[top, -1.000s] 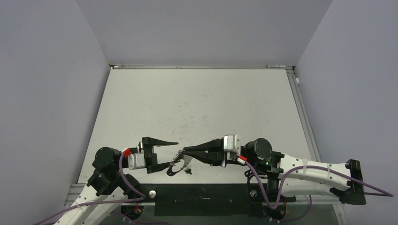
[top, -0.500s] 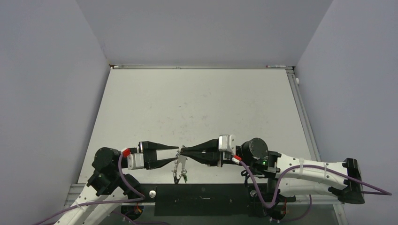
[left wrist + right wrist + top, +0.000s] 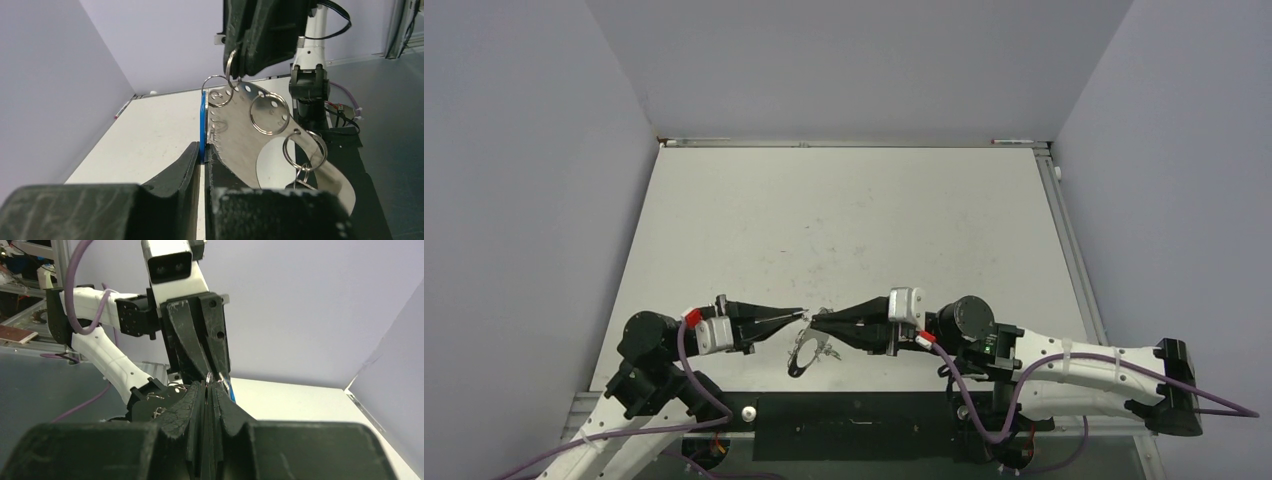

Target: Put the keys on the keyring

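Near the front edge of the table [image 3: 844,220], the silvery keyring [image 3: 803,352] with its small rings hangs between both arms, one ring pinched in the closed right gripper [image 3: 814,321], while the left gripper [image 3: 801,315], clamped tight, nips the blue key [image 3: 202,125] just beside it.

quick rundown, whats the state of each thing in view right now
left claw: shut on the blue key
right claw: shut on a small ring of the keyring
blue key: pinched edge-on, right beside the keyring's edge
keyring: held in the air between both claws
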`<state>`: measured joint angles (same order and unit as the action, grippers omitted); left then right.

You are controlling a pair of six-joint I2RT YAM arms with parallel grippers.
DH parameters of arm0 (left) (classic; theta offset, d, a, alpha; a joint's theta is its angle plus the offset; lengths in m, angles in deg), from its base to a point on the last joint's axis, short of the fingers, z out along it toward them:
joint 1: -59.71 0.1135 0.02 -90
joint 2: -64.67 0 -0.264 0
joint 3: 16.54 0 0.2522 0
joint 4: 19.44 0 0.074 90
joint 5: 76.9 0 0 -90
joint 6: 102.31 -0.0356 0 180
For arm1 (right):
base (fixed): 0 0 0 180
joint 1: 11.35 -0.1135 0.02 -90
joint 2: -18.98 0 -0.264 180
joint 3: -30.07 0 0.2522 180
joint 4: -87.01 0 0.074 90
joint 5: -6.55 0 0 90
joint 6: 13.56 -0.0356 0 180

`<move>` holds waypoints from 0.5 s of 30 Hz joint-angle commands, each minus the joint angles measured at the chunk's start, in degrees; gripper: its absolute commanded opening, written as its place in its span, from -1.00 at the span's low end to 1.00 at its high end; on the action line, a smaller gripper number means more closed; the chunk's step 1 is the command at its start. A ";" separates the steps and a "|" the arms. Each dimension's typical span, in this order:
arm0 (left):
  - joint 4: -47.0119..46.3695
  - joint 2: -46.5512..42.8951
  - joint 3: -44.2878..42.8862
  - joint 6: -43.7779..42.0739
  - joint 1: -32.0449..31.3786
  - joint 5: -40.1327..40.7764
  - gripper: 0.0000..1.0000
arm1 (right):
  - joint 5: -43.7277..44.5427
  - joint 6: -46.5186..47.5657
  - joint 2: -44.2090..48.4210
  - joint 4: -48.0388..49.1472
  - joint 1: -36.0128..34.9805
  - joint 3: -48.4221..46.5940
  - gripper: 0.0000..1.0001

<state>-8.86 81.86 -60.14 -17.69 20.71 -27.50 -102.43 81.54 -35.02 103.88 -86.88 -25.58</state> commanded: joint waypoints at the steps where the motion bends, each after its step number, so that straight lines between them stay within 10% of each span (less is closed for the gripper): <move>1: 4.10 2.15 -3.26 -1.45 0.24 7.62 -1.00 | 2.14 -1.28 3.47 3.92 -0.56 2.23 -0.89; 8: 6.76 5.83 -5.10 -2.08 0.75 12.30 -1.00 | 10.10 -3.37 6.30 -2.72 -0.55 5.59 -0.73; 15: 9.98 11.97 -9.78 -2.52 1.03 19.98 -1.00 | 25.14 -7.17 8.65 -11.56 -0.58 5.49 0.05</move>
<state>0.72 90.97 -64.21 -19.29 21.32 -15.02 -88.44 77.82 -28.22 96.10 -87.16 -19.83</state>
